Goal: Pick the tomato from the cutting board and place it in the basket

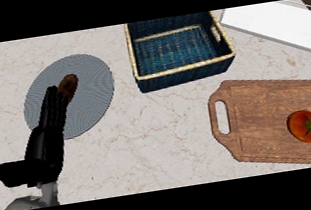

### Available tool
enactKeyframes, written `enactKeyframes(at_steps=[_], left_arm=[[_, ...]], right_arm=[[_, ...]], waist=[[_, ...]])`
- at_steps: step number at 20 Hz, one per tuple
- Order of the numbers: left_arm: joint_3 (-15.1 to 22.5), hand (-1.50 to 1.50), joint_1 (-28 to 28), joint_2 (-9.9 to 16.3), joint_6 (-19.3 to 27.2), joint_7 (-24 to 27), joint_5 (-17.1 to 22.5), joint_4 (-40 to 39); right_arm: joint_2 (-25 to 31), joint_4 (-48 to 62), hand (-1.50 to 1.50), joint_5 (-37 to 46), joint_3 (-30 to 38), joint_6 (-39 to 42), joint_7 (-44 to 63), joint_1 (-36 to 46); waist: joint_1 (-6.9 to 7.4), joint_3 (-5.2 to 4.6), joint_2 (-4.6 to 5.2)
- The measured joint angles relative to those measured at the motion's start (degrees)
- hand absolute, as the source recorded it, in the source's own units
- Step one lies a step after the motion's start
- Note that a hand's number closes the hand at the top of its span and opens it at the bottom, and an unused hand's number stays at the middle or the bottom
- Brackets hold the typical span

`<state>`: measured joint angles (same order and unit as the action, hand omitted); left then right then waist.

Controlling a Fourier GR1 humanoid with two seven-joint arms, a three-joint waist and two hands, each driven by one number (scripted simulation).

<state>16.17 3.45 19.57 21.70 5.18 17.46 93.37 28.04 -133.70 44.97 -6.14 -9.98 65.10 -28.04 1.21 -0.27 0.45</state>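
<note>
A red tomato (pixel 307 126) with a green stem lies on the right part of the wooden cutting board (pixel 265 116) at the lower right. The dark blue basket (pixel 182 74) with a tan rim stands at the top centre, nothing inside it. My left hand (pixel 45 143) rests at the lower left with its fingers straight and pointing up, far from the tomato, its fingertips over a grey round mat. My right hand does not show in the head view.
The grey round mat (pixel 86 94) lies at the upper left with a small brown object (pixel 69 83) on it by my fingertips. A white tray-like object (pixel 281 25) sits at the top right. The marble counter (pixel 162 131) lies between the board and the mat.
</note>
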Motion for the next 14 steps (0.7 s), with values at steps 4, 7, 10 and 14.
enactKeyframes(at_steps=[4,7,10,14], left_arm=[[-0.71,0.00,-0.29,-0.33,0.09,-1.56,-0.32,1.48],[-1.48,0.00,-0.10,-0.94,-0.34,-2.04,-0.76,1.02],[-1.57,0.00,0.05,-1.46,0.02,-3.00,-2.03,1.67],[-2.77,0.00,-0.98,-1.95,-1.15,-2.53,-2.13,1.70]], right_arm=[[-2.31,1.69,-1.50,3.20,-2.29,2.75,1.79,7.25],[-5.07,2.87,-1.50,7.31,-4.08,4.24,1.64,10.68],[-8.06,4.36,-1.50,11.21,-5.52,5.39,1.10,12.95],[-11.55,7.53,-1.50,15.10,-5.91,6.44,-0.18,14.55]], waist=[[-0.32,0.12,-0.22],[-0.66,0.17,-0.32],[-0.85,0.21,-0.38],[-1.01,0.23,-0.42]])
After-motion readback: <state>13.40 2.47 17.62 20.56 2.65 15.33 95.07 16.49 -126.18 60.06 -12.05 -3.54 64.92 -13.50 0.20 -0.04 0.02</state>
